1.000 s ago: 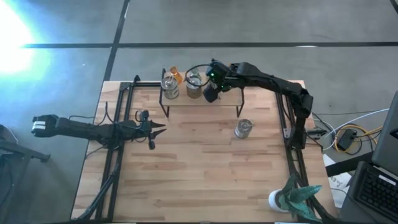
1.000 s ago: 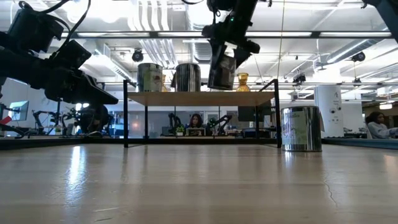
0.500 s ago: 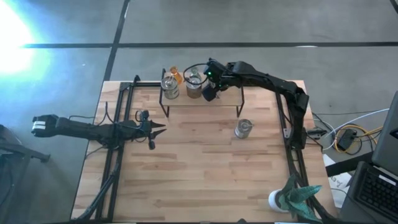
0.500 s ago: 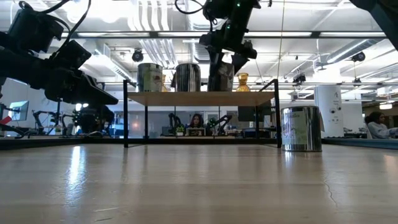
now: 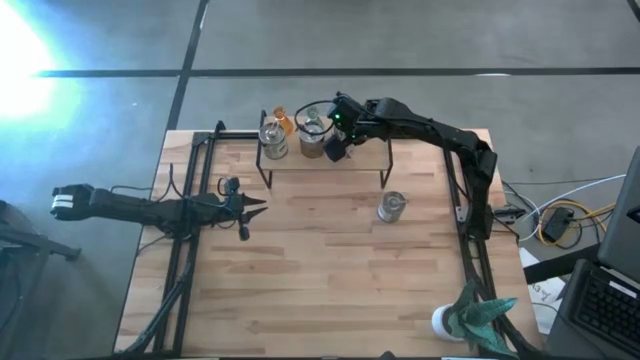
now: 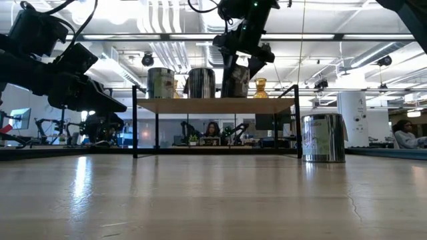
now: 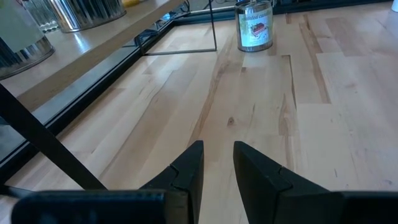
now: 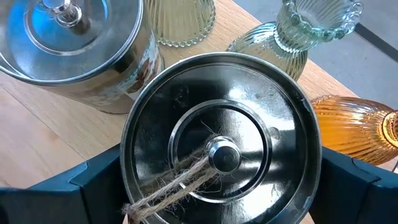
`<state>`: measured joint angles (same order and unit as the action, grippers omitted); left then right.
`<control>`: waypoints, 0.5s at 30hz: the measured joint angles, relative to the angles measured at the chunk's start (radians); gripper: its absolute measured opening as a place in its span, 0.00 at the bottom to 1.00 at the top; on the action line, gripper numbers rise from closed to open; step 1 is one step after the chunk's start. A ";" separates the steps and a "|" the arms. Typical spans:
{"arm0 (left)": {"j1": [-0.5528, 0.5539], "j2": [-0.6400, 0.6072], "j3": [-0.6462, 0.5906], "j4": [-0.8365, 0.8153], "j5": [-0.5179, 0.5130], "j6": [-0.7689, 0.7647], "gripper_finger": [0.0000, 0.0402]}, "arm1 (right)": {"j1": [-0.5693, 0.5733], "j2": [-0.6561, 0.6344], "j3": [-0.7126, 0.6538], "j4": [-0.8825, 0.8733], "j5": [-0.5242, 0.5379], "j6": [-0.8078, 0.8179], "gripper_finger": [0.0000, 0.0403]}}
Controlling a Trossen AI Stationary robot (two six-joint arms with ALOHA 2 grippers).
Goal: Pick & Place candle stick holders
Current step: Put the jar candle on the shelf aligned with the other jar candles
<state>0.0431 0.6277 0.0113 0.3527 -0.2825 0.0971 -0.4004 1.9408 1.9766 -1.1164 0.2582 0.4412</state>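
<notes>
A wooden shelf (image 5: pixel 330 166) on black legs stands at the table's far middle. Three silvery lidded jar holders stand on it in a row (image 6: pixel 160 83), (image 6: pixel 201 83), (image 6: pixel 237 83). Behind them are two amber bulbs (image 8: pixel 360 127) and two pale green pieces (image 8: pixel 180 22), (image 8: pixel 292 37). My right gripper (image 8: pixel 221 167) reaches down over the rightmost jar (image 8: pixel 217 143), one finger on each side of its lid. Another jar (image 5: pixel 392 207) stands on the table in front of the shelf's right end. My left gripper (image 7: pixel 217 168) hovers at the table's left, fingers slightly apart with nothing between them. My right gripper's fingers (image 8: pixel 93 183) flank the lid rim (image 8: pixel 134 186) of the rightmost jar, coming slanting from above. I cannot tell whether they touch it. The jar stands upright with its base on the shelf.
A teal spiky object on a white base (image 5: pixel 472 316) sits at the near right corner. Black frame rails (image 5: pixel 180 260) run along the table's left and right sides. Bare wood lies in the table's middle and near part.
My right gripper has come down a little toward the shelf with the jar. The jar hung tilted just above the shelf a second ago; now it stands upright on the shelf beside the other two.
</notes>
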 joint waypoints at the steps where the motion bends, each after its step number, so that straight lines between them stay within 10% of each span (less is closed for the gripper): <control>1: 0.000 0.000 0.000 0.000 0.000 0.000 0.23 | 0.000 0.000 0.000 0.000 -0.001 0.000 0.91; 15: 0.000 0.000 0.000 0.001 0.000 0.000 0.23 | -0.002 -0.001 0.000 0.000 -0.022 -0.036 0.91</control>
<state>0.0431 0.6277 0.0113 0.3534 -0.2825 0.0971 -0.4019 1.9396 1.9762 -1.1164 0.2361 0.4056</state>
